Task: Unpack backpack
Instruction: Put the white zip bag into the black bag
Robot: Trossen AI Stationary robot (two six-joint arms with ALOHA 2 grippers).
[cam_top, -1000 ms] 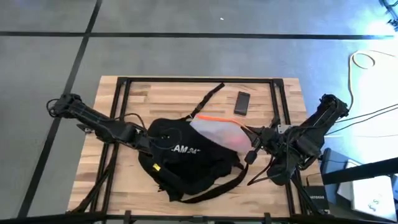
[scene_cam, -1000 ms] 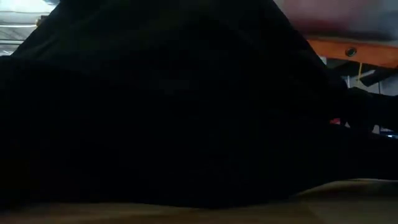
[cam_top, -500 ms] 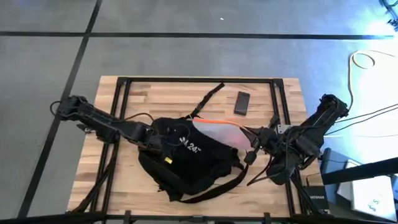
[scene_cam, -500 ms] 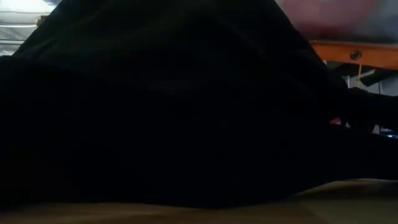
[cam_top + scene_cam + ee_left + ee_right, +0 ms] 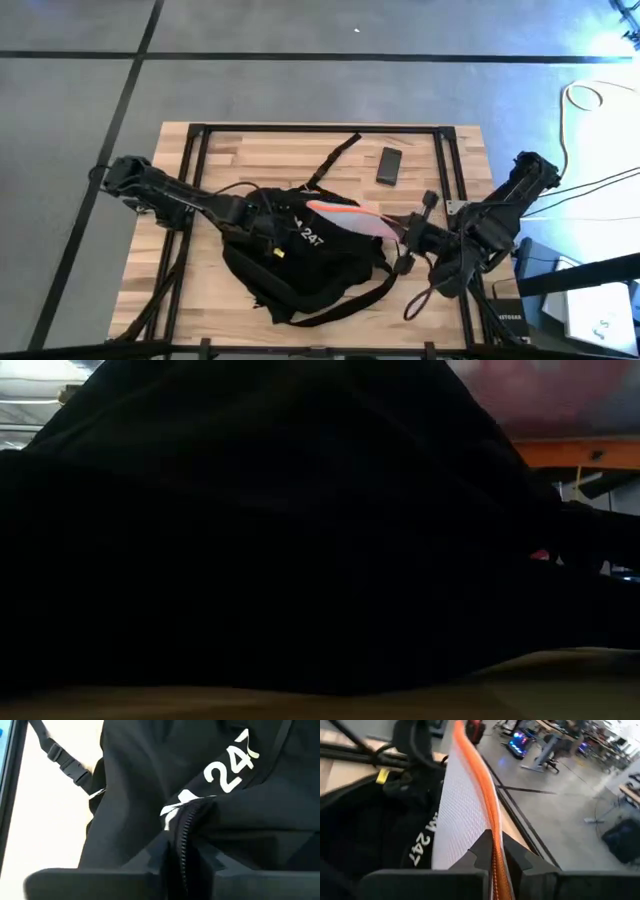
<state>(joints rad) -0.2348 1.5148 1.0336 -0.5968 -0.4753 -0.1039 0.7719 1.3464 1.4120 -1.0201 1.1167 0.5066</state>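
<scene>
One backpack [image 5: 300,270], black with white "247" lettering, lies on the wooden tabletop [image 5: 260,155], filling the middle and the near half. Its near edge sits close to the tabletop's near edge; one strap [image 5: 335,158] runs away from the backpack toward the far edge, and another loops out on the backpack's right-arm side. In the low view the backpack fills nearly the whole picture, so little else shows there.

Left gripper [image 5: 182,862] is on the backpack's top, just beside the lettering, fingers pinched together on the zipper seam [image 5: 186,827] of the black fabric. Left arm reaches in across the tabletop from the backpack's left side.

One translucent white mesh pouch [image 5: 350,218] with orange trim sticks out of the backpack on the side toward the right arm, tilted up off the tabletop. Right gripper [image 5: 493,852] is clamped on the pouch's orange edge [image 5: 480,790], at the end away from the backpack.

One dark phone [image 5: 389,166] lies flat beyond the backpack, well apart from it, near the far right corner.

Open room: bare wood on the far side of the backpack around the phone, a strip on the backpack's left side under the left arm, and a narrow strip to its right. A black frame rail [image 5: 320,128] runs along the tabletop's far edge.
</scene>
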